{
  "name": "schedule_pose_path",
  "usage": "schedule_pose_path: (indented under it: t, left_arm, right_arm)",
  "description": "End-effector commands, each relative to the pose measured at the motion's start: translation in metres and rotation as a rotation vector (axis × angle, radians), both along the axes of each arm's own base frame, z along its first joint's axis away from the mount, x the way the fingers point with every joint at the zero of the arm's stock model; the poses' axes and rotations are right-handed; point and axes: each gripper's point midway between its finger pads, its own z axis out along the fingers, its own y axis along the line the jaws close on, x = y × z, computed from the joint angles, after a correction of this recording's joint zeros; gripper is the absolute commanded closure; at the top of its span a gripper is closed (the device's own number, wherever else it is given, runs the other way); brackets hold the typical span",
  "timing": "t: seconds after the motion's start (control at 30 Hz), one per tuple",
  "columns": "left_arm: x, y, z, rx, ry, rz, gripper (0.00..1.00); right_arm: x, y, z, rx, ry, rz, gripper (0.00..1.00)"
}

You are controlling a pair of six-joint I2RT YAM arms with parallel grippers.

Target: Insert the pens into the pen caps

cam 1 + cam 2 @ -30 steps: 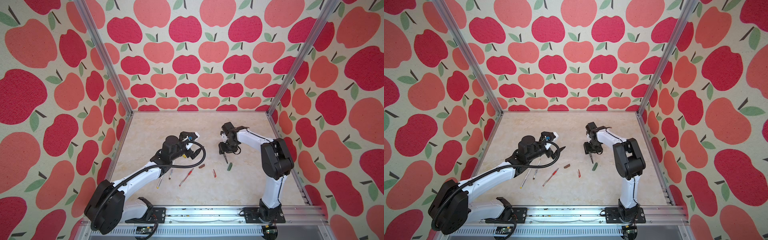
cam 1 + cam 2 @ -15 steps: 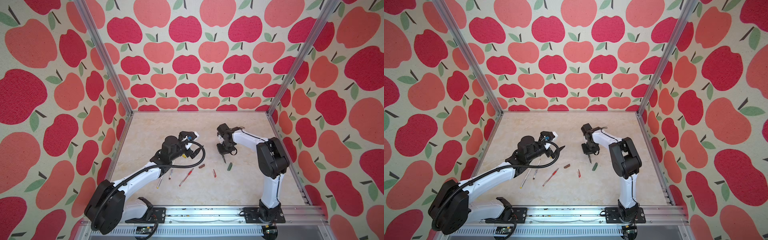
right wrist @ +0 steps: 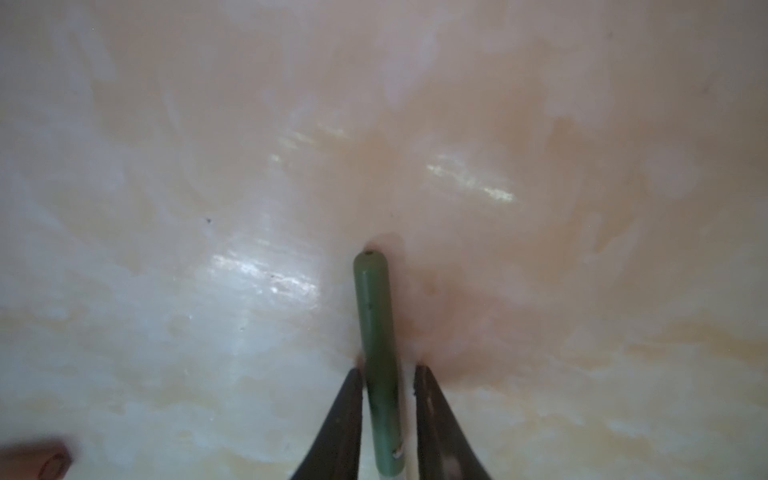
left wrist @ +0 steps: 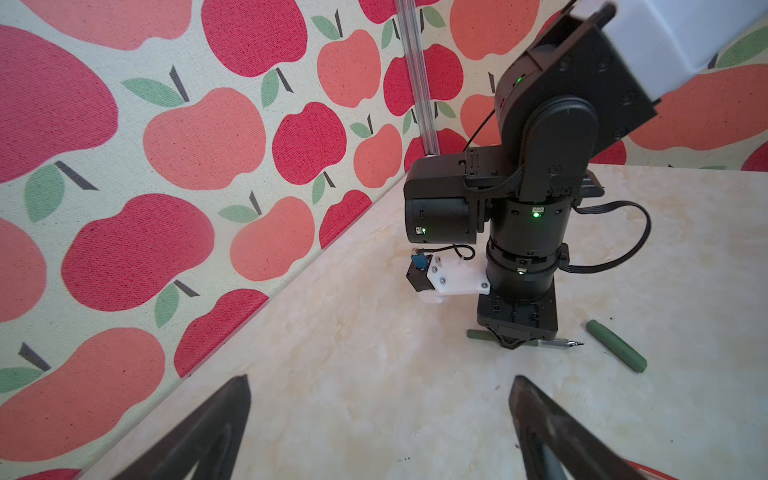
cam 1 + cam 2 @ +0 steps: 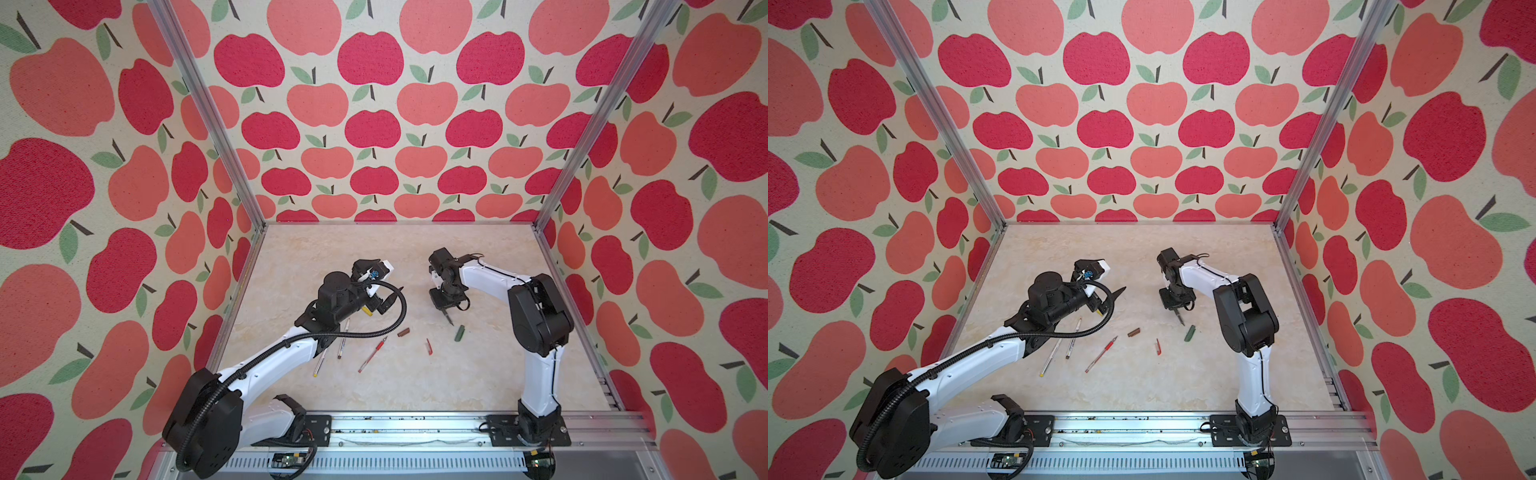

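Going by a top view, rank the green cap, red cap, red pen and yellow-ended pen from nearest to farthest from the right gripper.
From the right gripper, in a top view:
1. green cap: just behind it, slightly to the right.
2. red cap: further back, slightly to the left.
3. red pen: well to the left, lying diagonally.
4. yellow-ended pen: farthest, leftmost of the four.

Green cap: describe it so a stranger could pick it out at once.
Start at the right arm. Near its tool, by the pen tip, lies the green cap. It is the only dark green stub; its neighbours are a brown cap and a red cap.
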Motion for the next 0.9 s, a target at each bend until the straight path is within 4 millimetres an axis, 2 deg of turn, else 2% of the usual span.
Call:
schedule_pose_path:
  t: [0.0,0.17,0.27,0.47,0.57,0.7,0.87]
  left_arm:
    - [-0.002,0.008,-0.004,0.021,0.001,0.018,0.01]
    - [-0.004,0.011,-0.001,0.021,-0.006,0.024,0.01]
    - [-0.006,0.012,0.001,0.016,-0.012,0.018,0.01]
    - [-0.014,0.017,0.005,-0.008,0.016,0.010,0.01]
    - [-0.028,0.026,0.015,-0.023,0.004,0.011,0.01]
    - [-0.047,0.045,0.031,-0.054,-0.034,0.042,0.01]
    - [-0.063,0.069,0.045,-0.069,-0.066,0.097,0.01]
  right_arm:
    - [-0.004,-0.001,-0.007,-0.022,0.018,0.049,0.73]
    - [-0.006,0.004,-0.007,0.003,0.018,0.079,0.84]
    - [-0.002,0.012,0.001,0.031,-0.015,0.120,0.87]
    - [0.018,0.052,0.040,0.119,-0.164,0.344,0.88]
    - [0.020,0.080,0.053,0.137,-0.218,0.498,0.86]
    - [0.004,0.113,0.048,0.109,-0.224,0.737,0.85]
    - [-0.018,0.138,0.030,0.023,-0.234,0.977,0.85]
